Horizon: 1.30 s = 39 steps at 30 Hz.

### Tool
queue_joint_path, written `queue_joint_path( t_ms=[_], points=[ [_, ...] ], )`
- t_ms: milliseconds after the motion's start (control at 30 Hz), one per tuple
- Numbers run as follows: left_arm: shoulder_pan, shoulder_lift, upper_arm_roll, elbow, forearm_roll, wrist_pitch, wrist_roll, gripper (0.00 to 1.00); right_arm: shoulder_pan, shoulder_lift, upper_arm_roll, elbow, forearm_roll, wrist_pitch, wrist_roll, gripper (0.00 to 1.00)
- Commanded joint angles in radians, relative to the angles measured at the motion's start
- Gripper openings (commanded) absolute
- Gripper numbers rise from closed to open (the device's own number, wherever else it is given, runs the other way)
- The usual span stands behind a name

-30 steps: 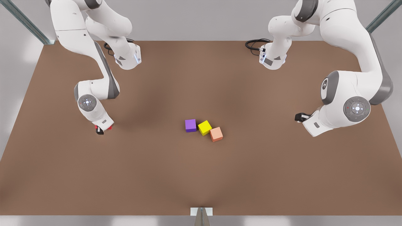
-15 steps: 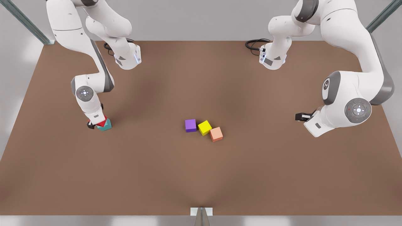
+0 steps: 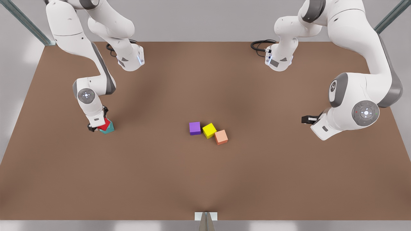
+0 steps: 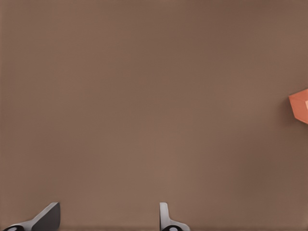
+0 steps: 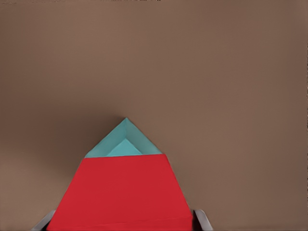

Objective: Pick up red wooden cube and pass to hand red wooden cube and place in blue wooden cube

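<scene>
Blue wooden cube (image 3: 109, 128) showing partly, red wooden cube (image 3: 103, 124) covering it, right tool (image 3: 97, 125) open around red; left tool (image 4: 108, 219) spreading wide, waiting over brown surface (image 3: 205, 179).

The red wooden cube (image 5: 122, 192) between the right gripper (image 5: 122, 226)'s grey fingers looks flat and matt, with no shine. The blue wooden cube (image 5: 124, 142) just past it looks the same, smooth and dull. The brown table (image 3: 205, 179) is matt too. The white arms (image 3: 353, 32) look like smooth, slightly shiny plastic.
</scene>
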Motion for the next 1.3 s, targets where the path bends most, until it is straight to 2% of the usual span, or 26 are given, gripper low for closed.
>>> queue_joint_path(
  t_ms=[0,400,533,667,733,767,800,867,900,933,1000,1100,1267],
  points=[
    [-0.001,-0.001,0.000,0.000,0.002,-0.001,-0.021,1.00,0.000,-0.003,0.000,0.001,0.002,0.009,0.119,1.00],
    [0.000,-0.001,0.000,0.000,0.001,-0.001,-0.021,1.00,0.028,-0.091,0.015,0.019,0.037,-0.040,0.134,1.00],
    [0.000,-0.001,0.000,0.000,0.002,-0.001,-0.021,1.00,0.111,-0.129,0.015,0.076,0.168,-0.198,0.134,1.00],
    [-0.003,-0.001,0.000,0.002,0.005,-0.001,-0.020,1.00,0.186,-0.086,0.015,0.292,0.333,-0.466,0.202,1.00],
    [-0.001,-0.001,0.000,0.002,0.005,-0.001,-0.020,1.00,0.201,0.070,0.015,0.561,0.363,-0.708,0.510,1.00],
    [-0.001,-0.001,0.000,0.002,0.005,-0.001,-0.021,1.00,0.220,0.216,0.015,0.820,0.370,-0.903,0.598,1.00],
    [-0.001,-0.001,0.000,0.002,0.005,-0.001,-0.021,1.00,0.223,0.305,0.014,1.004,0.373,-1.011,0.599,1.00],
    [-0.001,0.000,0.000,0.002,0.005,-0.001,-0.021,1.00,0.224,0.314,0.011,1.102,0.379,-1.009,0.714,1.00],
    [-0.001,-0.001,0.000,0.002,0.005,-0.001,-0.021,1.00,0.230,0.232,0.017,1.083,0.382,-1.026,0.762,1.00],
    [-0.001,-0.001,0.000,0.002,0.005,-0.001,-0.021,1.00,0.221,0.173,0.009,1.075,0.490,-1.126,0.765,1.00],
    [-0.001,-0.001,0.000,0.002,0.005,-0.001,-0.021,1.00,0.204,0.095,0.001,1.070,0.525,-1.210,0.797,1.00],
    [-0.001,-0.001,0.000,0.002,0.007,-0.001,-0.021,1.00,0.161,-0.040,-0.005,0.964,0.576,-1.178,0.813,1.00],
    [-0.003,-0.001,0.000,0.002,0.007,0.000,-0.021,1.00,0.166,-0.040,-0.002,0.974,0.564,-1.186,0.862,1.00]
  ],
)
